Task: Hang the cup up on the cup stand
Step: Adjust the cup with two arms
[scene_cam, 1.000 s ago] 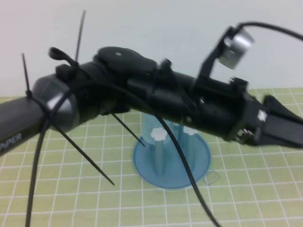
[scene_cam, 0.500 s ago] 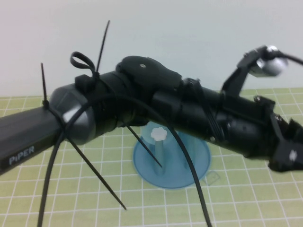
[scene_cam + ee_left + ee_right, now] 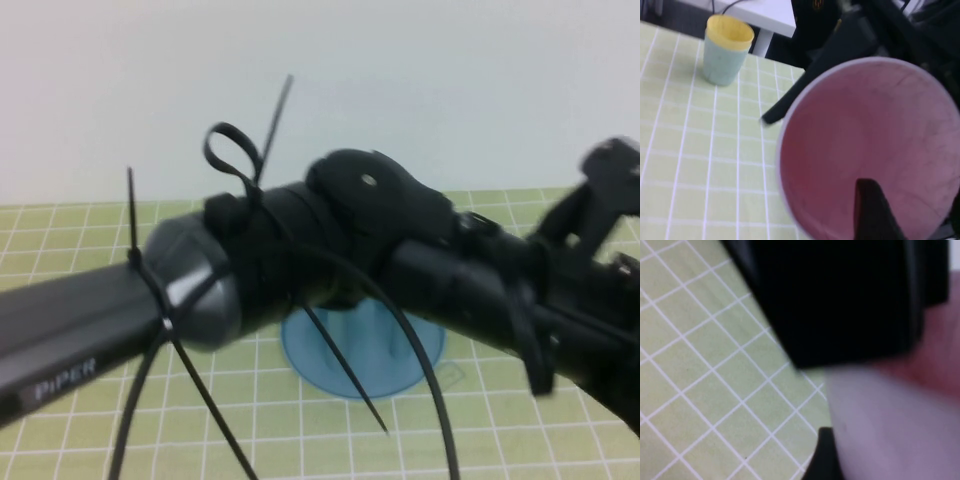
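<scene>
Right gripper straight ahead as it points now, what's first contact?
Right gripper, over the grid mat, most likely meets the cup, just ahead; depth unclear. Left gripper, out to the right of the cup stand, holds that cup.

High view: raised, angled down; a black robot arm (image 3: pixel 330 260) crosses very near the lens, hiding most of the green gridded counter (image 3: pixel 60 225) and the round blue plastic pegged stand (image 3: pixel 400 360).

Left wrist view: looks straight into the pale pink plastic tumbler (image 3: pixel 870 150), very close.

Right wrist view: nearer yet; shares that tumbler (image 3: pixel 900 425) and the gridded counter (image 3: pixel 700 390).
</scene>
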Controlling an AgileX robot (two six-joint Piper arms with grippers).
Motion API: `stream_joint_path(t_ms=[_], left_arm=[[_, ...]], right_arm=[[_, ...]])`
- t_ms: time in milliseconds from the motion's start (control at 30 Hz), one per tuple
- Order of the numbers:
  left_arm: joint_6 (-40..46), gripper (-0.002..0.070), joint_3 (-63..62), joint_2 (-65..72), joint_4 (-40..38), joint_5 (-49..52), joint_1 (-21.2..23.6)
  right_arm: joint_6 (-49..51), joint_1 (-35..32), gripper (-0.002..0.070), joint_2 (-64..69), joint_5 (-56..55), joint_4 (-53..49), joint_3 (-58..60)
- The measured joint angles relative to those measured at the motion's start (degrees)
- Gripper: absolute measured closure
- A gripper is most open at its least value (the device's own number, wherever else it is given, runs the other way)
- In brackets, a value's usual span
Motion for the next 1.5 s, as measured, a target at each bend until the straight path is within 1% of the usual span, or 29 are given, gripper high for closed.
stream_joint_path(t_ms=[67, 167, 300, 533, 567, 600, 633, 733, 833, 1033, 1133, 1200, 1267, 1367, 1500], left_arm=[[2.3, 0.036, 0.0, 0.0, 0.0, -1.2, -1.2], [3.1, 0.036, 0.0, 0.0, 0.3, -2.7, -2.3], [3.0, 0.0359, 0.0, 0.0, 1.7, -2.7, -2.4], [2.4, 0.0362, 0.0, 0.0, 2.2, -5.3, -2.4], [2.4, 0.0377, 0.0, 0.0, 2.1, -5.3, -2.4], [2.4, 0.0412, 0.0, 0.0, 2.1, -5.3, -2.4], [2.4, 0.0466, 0.0, 0.0, 2.1, -5.3, -2.4], [2.3, 0.0675, 0.0, 0.0, 2.4, -5.1, -2.4], [2.0, 0.0675, 0.0, 0.0, 1.9, -5.1, -2.4], [-1.7, 0.0675, 0.0, 0.0, -0.2, -4.9, -2.4], [-5.1, 0.0675, 0.0, 0.0, -0.5, -6.0, -2.4], [-5.4, 0.0675, 0.0, 0.0, -0.5, -7.0, -2.4], [-5.5, 0.0675, 0.0, 0.0, -1.2, -7.8, -2.4], [-5.6, 0.0675, 0.0, 0.0, -1.8, -8.8, -2.4], [-8.2, 0.0675, 0.0, 0.0, -1.6, -11.5, -2.4]], right_arm=[[0.0, 0.0, 0.0091, 0.1, 0.4, -0.2, 0.1], [0.0, 0.0, 0.0091, 0.1, 0.8, 0.5, 0.2], [0.0, 0.0, 0.0093, 0.1, 0.3, 3.2, 0.1], [0.0, 0.0, 0.0094, 0.1, -0.3, 3.8, 0.1], [0.0, 0.0, 0.0094, 0.1, -0.6, 3.8, 0.1], [0.0, 0.0, 0.0094, 0.1, -0.6, 3.8, 0.1], [0.0, 0.0, 0.0094, 0.1, -0.7, 3.8, 0.1], [-0.6, 0.0, 0.0094, 0.2, -0.7, 3.4, 0.1], [-2.1, 0.0, 0.0092, 0.3, -0.1, 3.3, 0.1], [-2.7, 0.0, 0.0088, 0.3, 0.5, 3.3, 0.1], [-1.7, 0.0, 0.0057, 0.3, 0.0, 3.3, 0.1], [-0.5, 0.0, 0.0017, 0.3, -0.9, 3.3, 0.1], [0.6, 0.0, -0.0001, 0.3, -1.1, 3.2, 0.1], [0.9, 0.0, -0.0012, 0.3, -1.5, 1.3, 0.1], [1.1, 0.0, -0.0016, 0.3, -0.3, -2.0, -0.1]])
